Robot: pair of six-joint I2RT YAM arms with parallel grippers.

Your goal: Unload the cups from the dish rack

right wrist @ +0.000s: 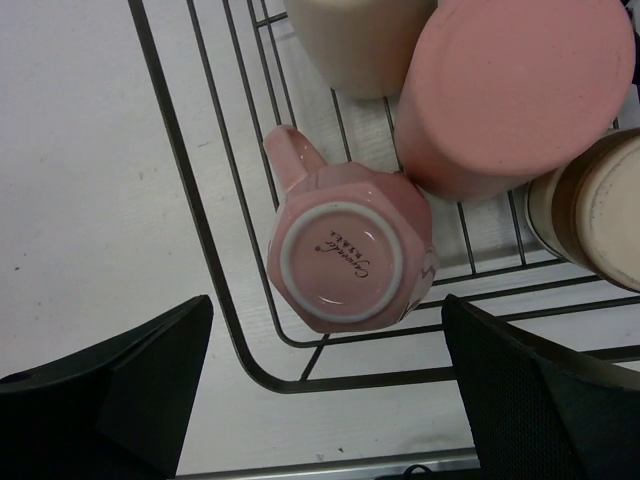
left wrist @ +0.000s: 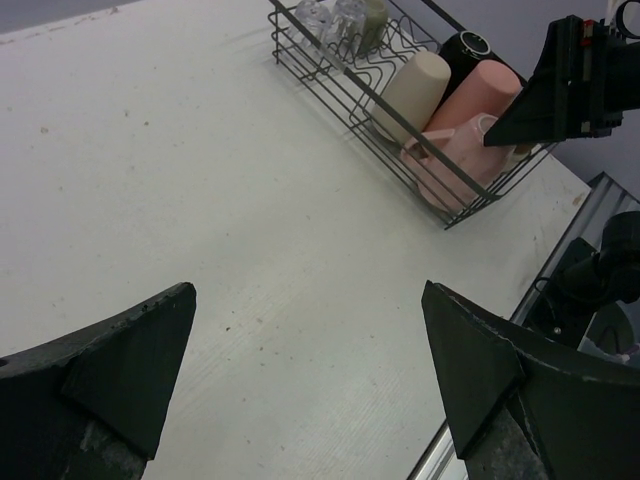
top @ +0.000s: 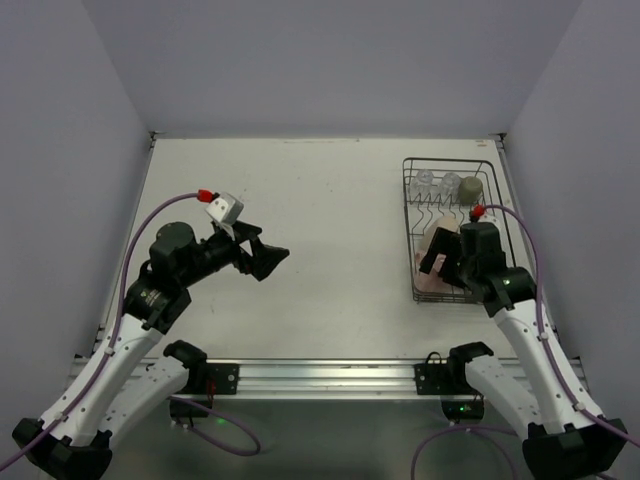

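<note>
Your right gripper hangs, jaws apart, just above the upside-down pink mug in a corner of the dish rack; your left gripper gapes over the table.

Two robot arms, both pincers spread wide and holding nothing.
The left arm rises from its base at the near left, bends at the elbow and levels its wrist, so the left pincer points sideways toward the right arm, jaws well apart. The right arm climbs from the near right and folds its wrist over, aiming the right pincer downward, jaws equally wide.
</note>
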